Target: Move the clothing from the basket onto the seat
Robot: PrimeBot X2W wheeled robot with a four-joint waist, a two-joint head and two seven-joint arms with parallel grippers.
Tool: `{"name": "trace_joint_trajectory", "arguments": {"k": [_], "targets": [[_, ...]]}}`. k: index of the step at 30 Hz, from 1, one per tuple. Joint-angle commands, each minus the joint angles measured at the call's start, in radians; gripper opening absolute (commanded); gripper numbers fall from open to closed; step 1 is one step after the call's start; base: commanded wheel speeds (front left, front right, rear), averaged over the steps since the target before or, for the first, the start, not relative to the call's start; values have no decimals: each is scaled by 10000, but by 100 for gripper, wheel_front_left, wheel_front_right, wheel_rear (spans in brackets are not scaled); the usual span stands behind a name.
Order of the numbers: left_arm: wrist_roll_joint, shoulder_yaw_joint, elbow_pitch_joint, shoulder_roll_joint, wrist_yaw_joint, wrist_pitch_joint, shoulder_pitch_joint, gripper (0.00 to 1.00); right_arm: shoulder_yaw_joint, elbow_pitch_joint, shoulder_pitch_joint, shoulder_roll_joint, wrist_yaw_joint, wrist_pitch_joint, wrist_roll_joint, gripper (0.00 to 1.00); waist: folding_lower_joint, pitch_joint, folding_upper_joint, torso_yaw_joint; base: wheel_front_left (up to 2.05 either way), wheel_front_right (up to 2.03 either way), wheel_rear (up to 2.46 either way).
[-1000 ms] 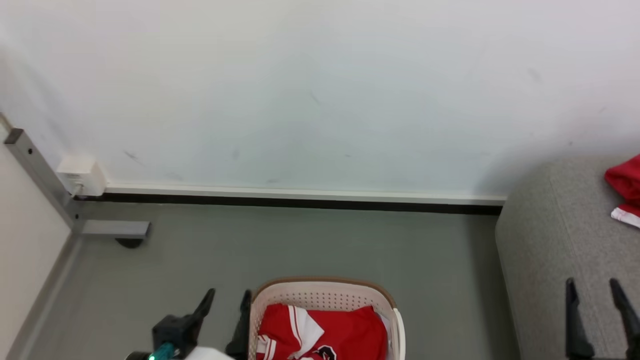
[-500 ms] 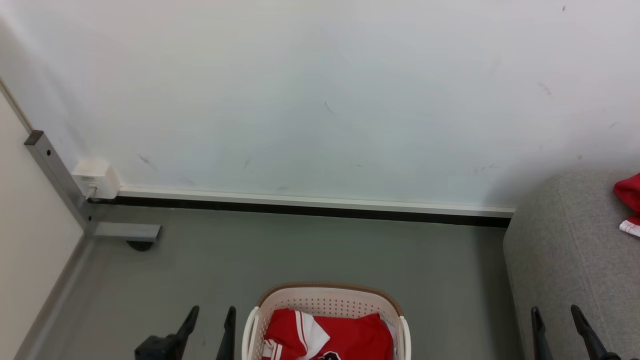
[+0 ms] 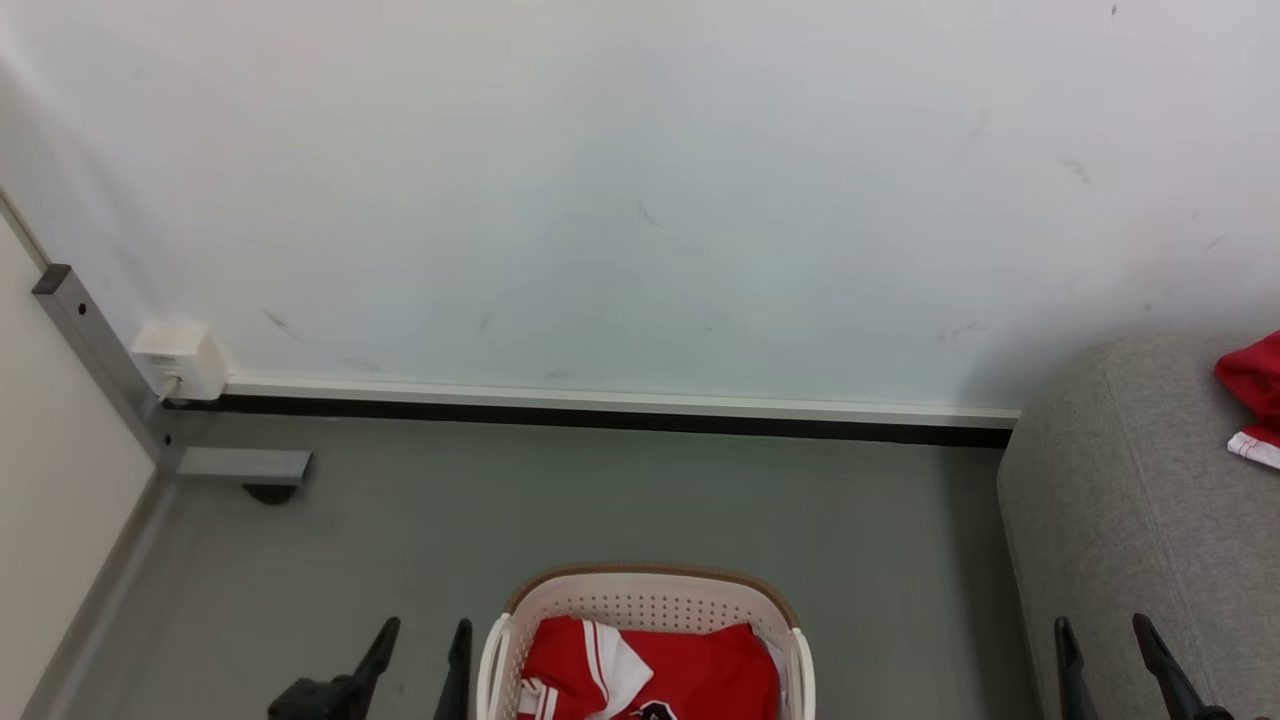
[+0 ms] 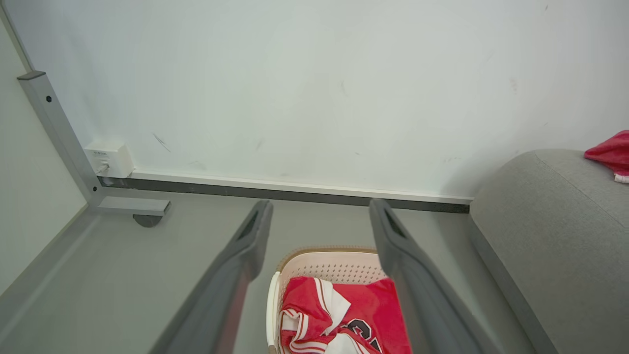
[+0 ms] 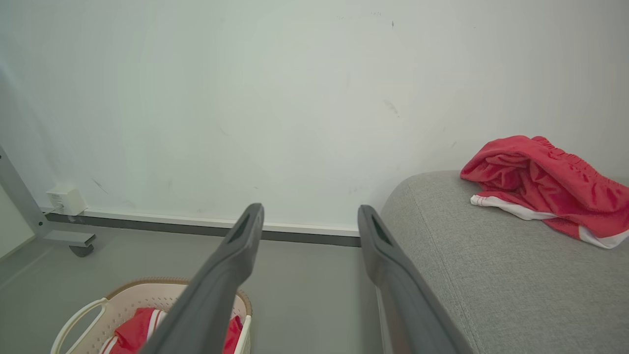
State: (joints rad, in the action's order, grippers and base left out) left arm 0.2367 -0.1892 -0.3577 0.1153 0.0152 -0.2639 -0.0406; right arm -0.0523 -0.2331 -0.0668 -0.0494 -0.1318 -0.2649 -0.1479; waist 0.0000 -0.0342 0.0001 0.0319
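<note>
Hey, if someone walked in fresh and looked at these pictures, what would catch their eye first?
The bright red clothing heaped in the white basket, on the grey floor at the bottom centre of the head view, stands out first. Another red garment lies on the grey sofa at the right. The left gripper and right gripper stand open and empty.

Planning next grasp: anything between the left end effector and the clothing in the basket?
Only the left wall of the basket: the open left end effector sits just outside it. From above, the clothing lies uncovered.
</note>
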Motion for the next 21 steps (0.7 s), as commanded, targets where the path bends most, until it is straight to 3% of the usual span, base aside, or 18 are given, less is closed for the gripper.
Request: {"name": "trace_joint_trajectory", "arguments": {"k": [1,14,21], "targets": [[-247,129,-53,-41,86,-8,72,100,4,-18,41,-21,22,8,-48,100,0,18,-1,-20,0,0,0],[-729,535,-188,-388,494,-7,-244,100,-62,162,273,-22,22,10,-42,100,0,316,-1,-307,0,0,0],[-985,12,-1190,-521,734,-7,-1423,100,-154,570,812,-22,22,10,-26,100,0,1442,-1,-807,0,0,0]]}}
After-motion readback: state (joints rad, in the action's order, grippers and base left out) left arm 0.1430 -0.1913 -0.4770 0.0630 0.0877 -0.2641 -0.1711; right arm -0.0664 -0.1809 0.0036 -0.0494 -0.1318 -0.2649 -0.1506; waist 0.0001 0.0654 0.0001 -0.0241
